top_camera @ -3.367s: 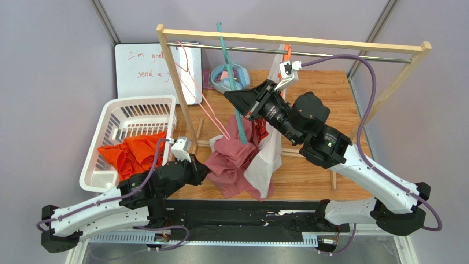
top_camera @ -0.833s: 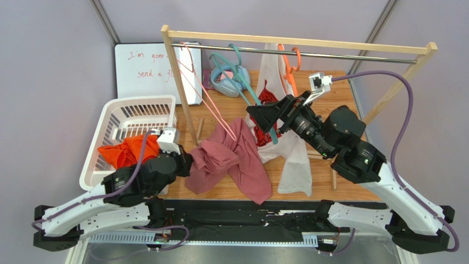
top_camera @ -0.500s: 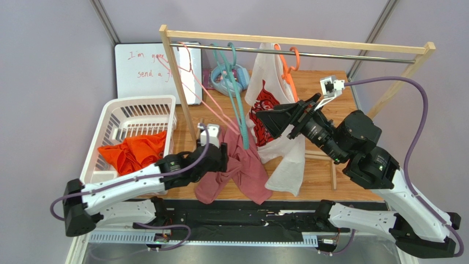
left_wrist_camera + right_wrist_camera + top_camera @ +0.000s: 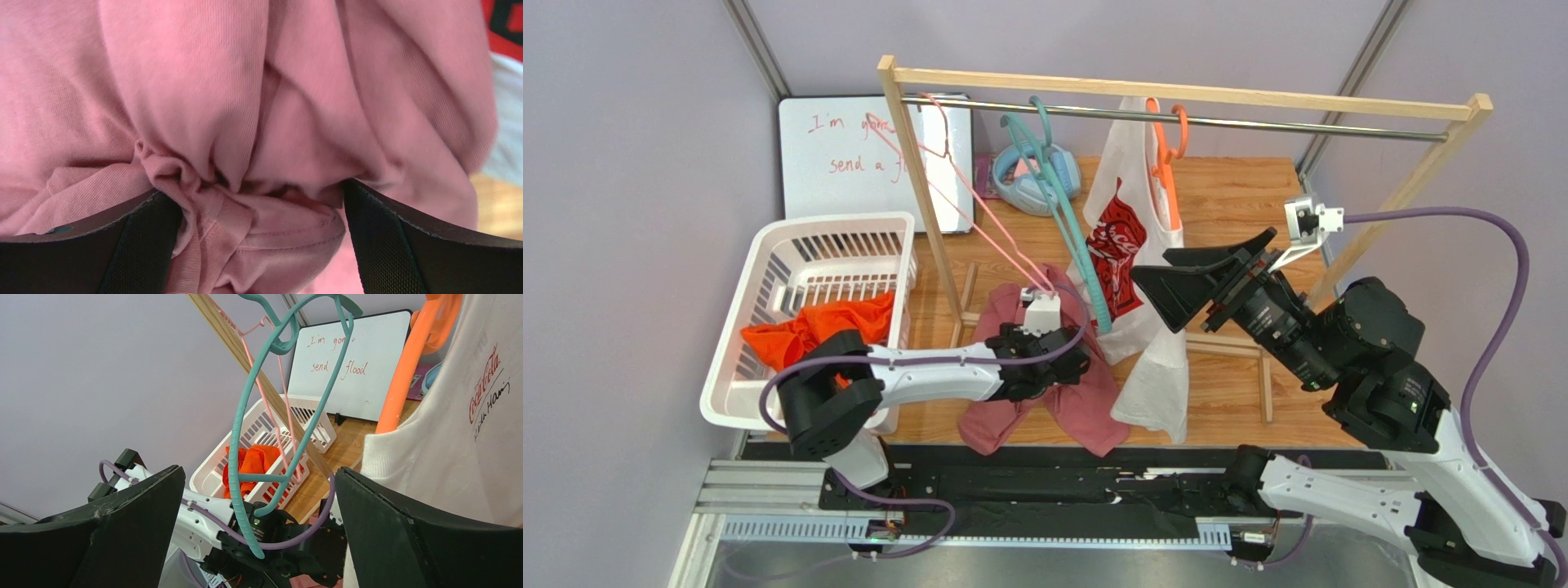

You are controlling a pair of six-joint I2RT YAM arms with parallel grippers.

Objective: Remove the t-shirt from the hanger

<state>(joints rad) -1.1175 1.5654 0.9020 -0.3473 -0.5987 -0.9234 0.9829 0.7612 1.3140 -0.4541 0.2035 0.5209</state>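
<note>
A pink t-shirt (image 4: 1081,410) lies crumpled on the wooden table, off the bare teal hanger (image 4: 1059,196), which hangs from the rail. My left gripper (image 4: 1075,358) rests on the shirt. In the left wrist view it (image 4: 261,245) is open, with a bunched fold of pink cloth (image 4: 245,92) between the spread fingers (image 4: 141,245). A white t-shirt (image 4: 1143,368) with a red print hangs on an orange hanger (image 4: 1163,147). My right gripper (image 4: 1155,284) is open in the air beside it, holding nothing. The right wrist view shows the teal hanger (image 4: 245,435) beyond its jaws.
A wooden rack with a metal rail (image 4: 1259,120) spans the table, one post (image 4: 922,196) near the left arm. A thin pink hanger (image 4: 971,202) hangs at its left end. A white basket (image 4: 817,245) holding orange cloth (image 4: 817,337) stands left, a whiteboard (image 4: 842,153) behind it.
My left gripper has reached right onto the pink shirt's middle and opened. The right arm has drawn back to the right, and the teal hanger now hangs free from the rail.
</note>
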